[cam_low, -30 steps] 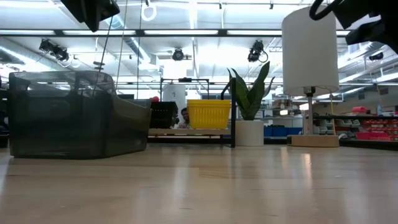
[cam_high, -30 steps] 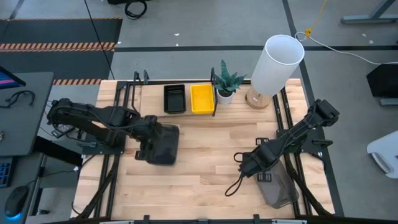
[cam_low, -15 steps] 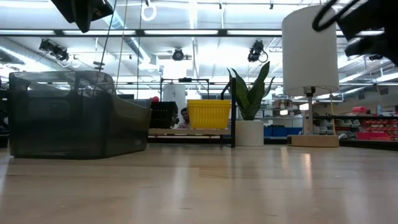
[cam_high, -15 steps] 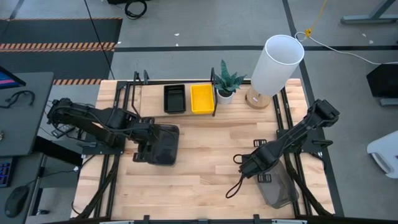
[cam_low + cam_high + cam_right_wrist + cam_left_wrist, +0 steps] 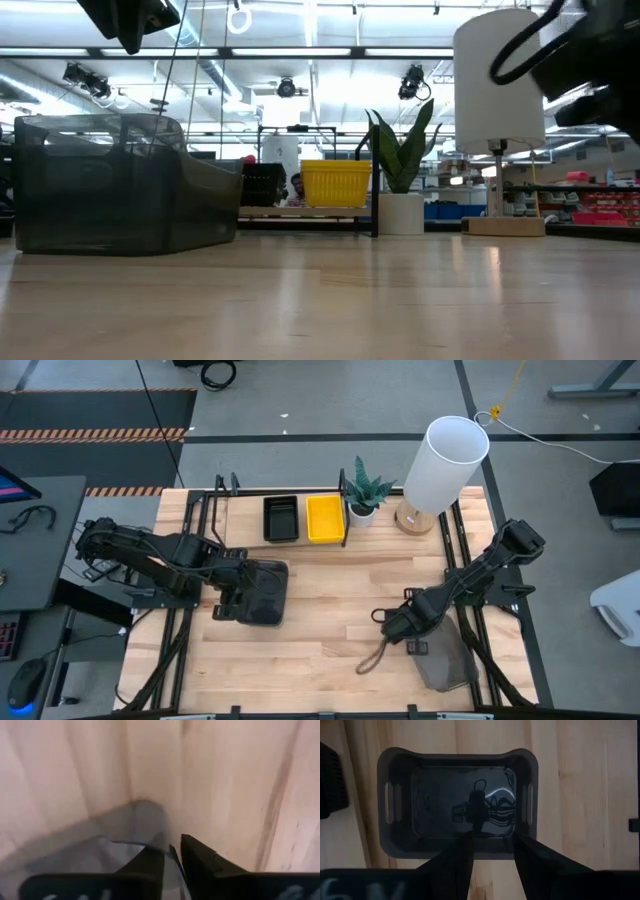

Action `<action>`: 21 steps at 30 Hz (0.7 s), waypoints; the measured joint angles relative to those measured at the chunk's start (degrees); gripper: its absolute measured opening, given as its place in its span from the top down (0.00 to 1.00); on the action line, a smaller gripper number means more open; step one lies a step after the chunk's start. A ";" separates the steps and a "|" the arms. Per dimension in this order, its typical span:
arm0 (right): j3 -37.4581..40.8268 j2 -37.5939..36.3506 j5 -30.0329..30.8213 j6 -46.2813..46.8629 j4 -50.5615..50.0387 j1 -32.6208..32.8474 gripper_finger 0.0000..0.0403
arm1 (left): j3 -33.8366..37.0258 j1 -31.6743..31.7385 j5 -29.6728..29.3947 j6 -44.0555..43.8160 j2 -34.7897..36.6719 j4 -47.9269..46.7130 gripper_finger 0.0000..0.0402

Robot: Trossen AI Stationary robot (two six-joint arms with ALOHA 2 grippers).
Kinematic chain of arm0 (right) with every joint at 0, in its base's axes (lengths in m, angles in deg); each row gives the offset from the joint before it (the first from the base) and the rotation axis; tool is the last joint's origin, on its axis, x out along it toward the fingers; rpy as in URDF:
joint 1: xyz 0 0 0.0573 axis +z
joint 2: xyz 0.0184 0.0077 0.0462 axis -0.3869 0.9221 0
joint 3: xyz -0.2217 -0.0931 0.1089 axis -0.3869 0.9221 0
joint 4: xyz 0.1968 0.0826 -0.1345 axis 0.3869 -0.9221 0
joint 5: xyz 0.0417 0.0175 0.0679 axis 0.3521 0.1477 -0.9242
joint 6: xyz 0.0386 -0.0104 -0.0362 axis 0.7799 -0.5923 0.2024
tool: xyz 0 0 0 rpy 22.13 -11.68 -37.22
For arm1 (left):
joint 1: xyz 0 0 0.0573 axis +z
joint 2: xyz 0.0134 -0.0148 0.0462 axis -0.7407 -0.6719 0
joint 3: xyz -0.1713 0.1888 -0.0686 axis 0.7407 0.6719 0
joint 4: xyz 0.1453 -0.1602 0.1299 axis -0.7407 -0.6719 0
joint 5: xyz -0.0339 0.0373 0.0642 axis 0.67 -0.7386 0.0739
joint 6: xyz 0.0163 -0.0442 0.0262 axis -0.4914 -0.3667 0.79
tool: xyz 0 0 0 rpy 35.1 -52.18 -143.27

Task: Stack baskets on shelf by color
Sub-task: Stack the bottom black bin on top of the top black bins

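A dark grey basket [image 5: 262, 592] rests on its bottom on the table's left half; it also shows in the low view [image 5: 120, 185]. My left gripper [image 5: 228, 600] is open just left of and above it, its fingers [image 5: 462, 862] over the basket's left end wall [image 5: 485, 847] without touching. My right gripper [image 5: 398, 625] is shut on a second dark grey basket [image 5: 445, 660] at the near right. A black basket [image 5: 281, 518] and a yellow basket [image 5: 325, 519] stand side by side on the shelf [image 5: 240, 520] at the far edge. My right gripper holds the second grey basket by its rim [image 5: 167, 851] next to a rounded corner. One finger [image 5: 150, 862] is inside the wall and one outside. The fingers come from above, slanting down. Whether the basket is clear of the table, I cannot tell.
A potted plant [image 5: 365, 495] and a white lamp [image 5: 445, 460] stand at the far edge, right of the shelf. A loop of cable [image 5: 372, 655] hangs from the right arm over the table's middle. Bare wood lies between the two arms.
My left gripper has barely moved and is still over the grey basket, which has stayed where it was. My right arm has come lower over its basket.
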 joint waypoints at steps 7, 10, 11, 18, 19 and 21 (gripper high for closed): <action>0.23 -0.22 -1.05 18.66 2.74 -5.74 0.96 | 0.00 0.02 0.00 -0.24 0.00 0.00 0.65; 0.30 -0.22 0.24 27.23 2.14 -8.03 0.93 | 0.00 0.02 0.01 -1.17 0.00 0.02 0.65; 0.27 -0.22 1.00 29.15 2.14 -8.64 0.93 | 0.00 0.02 0.02 -1.21 0.00 0.02 0.65; 0.32 -0.15 6.92 36.00 2.30 -10.51 0.92 | 0.00 0.01 0.01 -1.49 -0.02 0.02 0.65; 0.36 -0.11 7.94 36.62 2.27 -10.59 0.91 | 0.00 0.01 0.02 -1.49 -0.02 0.02 0.65; 0.34 -0.16 9.27 37.14 1.79 -10.68 0.89 | 0.00 0.02 0.02 -1.51 -0.02 0.03 0.65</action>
